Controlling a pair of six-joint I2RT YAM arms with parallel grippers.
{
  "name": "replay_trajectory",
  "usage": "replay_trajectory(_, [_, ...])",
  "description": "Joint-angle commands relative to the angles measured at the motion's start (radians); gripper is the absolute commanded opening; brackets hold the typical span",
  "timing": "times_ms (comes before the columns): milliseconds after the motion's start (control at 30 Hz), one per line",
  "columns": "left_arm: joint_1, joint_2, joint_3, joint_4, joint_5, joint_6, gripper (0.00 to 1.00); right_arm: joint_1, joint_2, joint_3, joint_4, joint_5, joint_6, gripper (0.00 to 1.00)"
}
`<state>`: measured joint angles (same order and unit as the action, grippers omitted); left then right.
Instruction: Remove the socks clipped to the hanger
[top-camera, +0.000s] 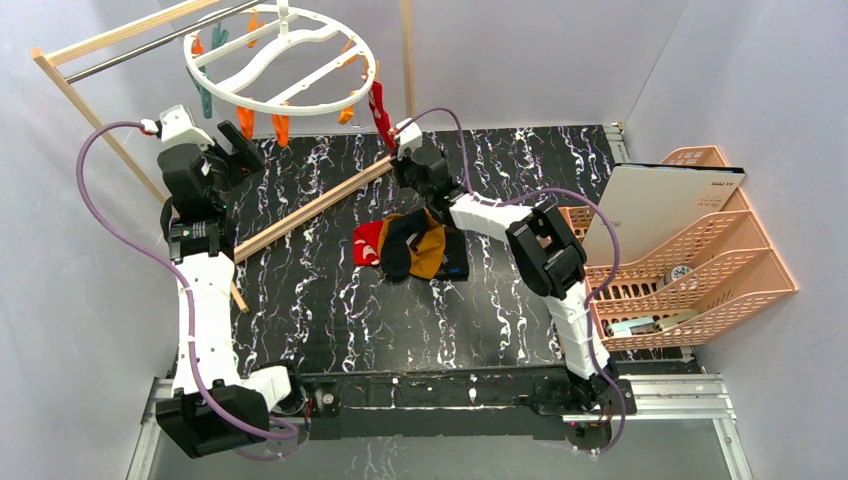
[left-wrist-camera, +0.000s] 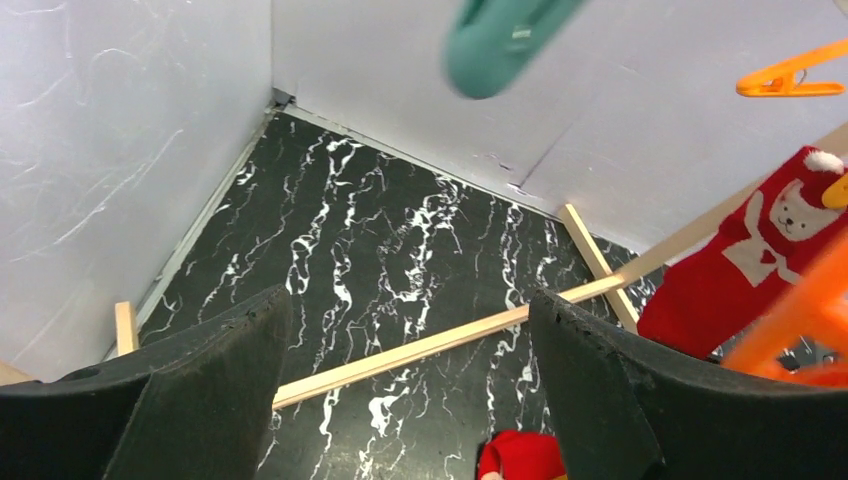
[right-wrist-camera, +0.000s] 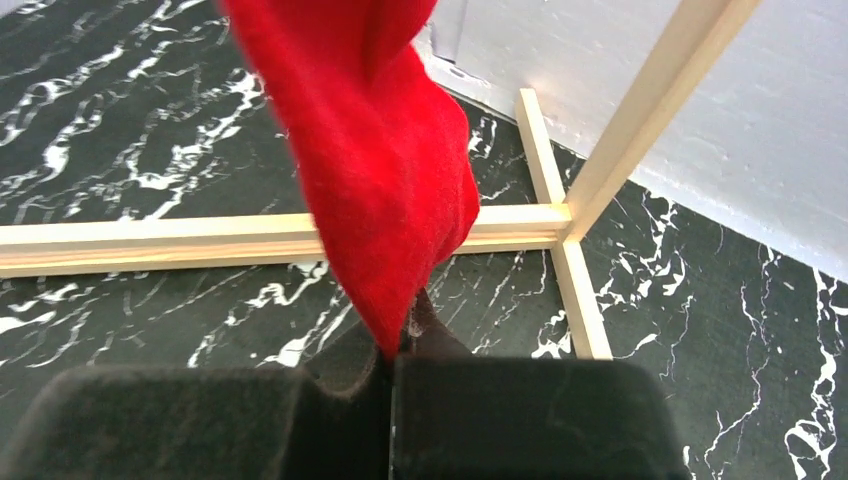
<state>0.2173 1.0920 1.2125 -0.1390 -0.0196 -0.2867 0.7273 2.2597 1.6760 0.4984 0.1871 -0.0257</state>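
Note:
The white ring hanger hangs at the back left, fringed with orange clips and teal clips. One red sock still dangles from its right edge. My right gripper is shut on that sock's lower tip; in the right wrist view the red fabric runs down into the closed gripper. My left gripper hovers open under the ring's left side, and its gap holds nothing. On the table lie a red sock, a black sock and a mustard one.
The wooden rack's base bar crosses the black marbled table diagonally, and its metal rod runs above. A peach tiered basket with a white board stands at the right. Grey walls close in on three sides.

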Motion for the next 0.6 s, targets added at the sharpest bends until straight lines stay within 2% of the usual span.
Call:
replay_trajectory(0, [-0.019,-0.036,0.046,-0.017,0.088,0.021,0.85,0.039,-0.135,-0.050,0.002,-0.033,-0.003,0.01])
replay_trajectory(133, [-0.042,-0.049,0.053,-0.018,0.159,0.027,0.85,0.080,-0.206,-0.139,0.014,-0.022,-0.020,0.01])
replay_trajectory(333, [-0.075,-0.084,0.026,0.025,0.333,0.005,0.85,0.140,-0.288,-0.181,-0.027,-0.026,-0.033,0.01])
replay_trajectory(567, [-0.090,-0.124,0.029,-0.002,0.413,0.007,0.85,0.222,-0.367,-0.268,-0.030,0.019,-0.049,0.01])
